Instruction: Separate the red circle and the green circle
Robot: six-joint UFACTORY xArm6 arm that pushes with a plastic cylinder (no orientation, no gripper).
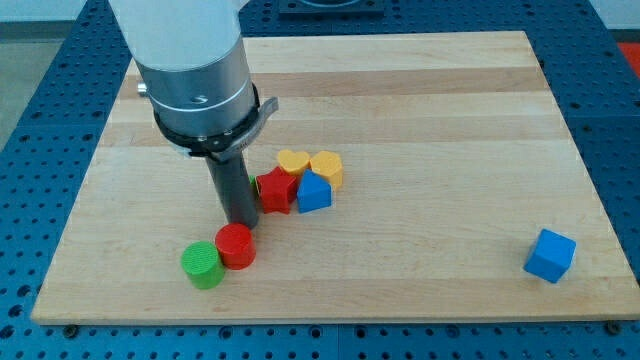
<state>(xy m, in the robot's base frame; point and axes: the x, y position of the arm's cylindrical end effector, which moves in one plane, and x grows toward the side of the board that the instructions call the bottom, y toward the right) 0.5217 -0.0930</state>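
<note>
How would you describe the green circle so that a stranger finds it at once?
Start from the wooden board and go to its bottom-left part. Just below my tip sits the red circle; the green circle touches its lower left side, the board's only green block in full view.

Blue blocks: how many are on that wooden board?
2. One blue block sits in the middle cluster, touching a red block and below a yellow block. The other, a blue cube, sits alone at the view's lower right.

Setting: a robotics lab or test bench. A pale wooden board [400,120] lies on a blue perforated mounting plate [60,100] with a regular grid of holes. A white and grey industrial arm [195,70] stands over the board.
</note>
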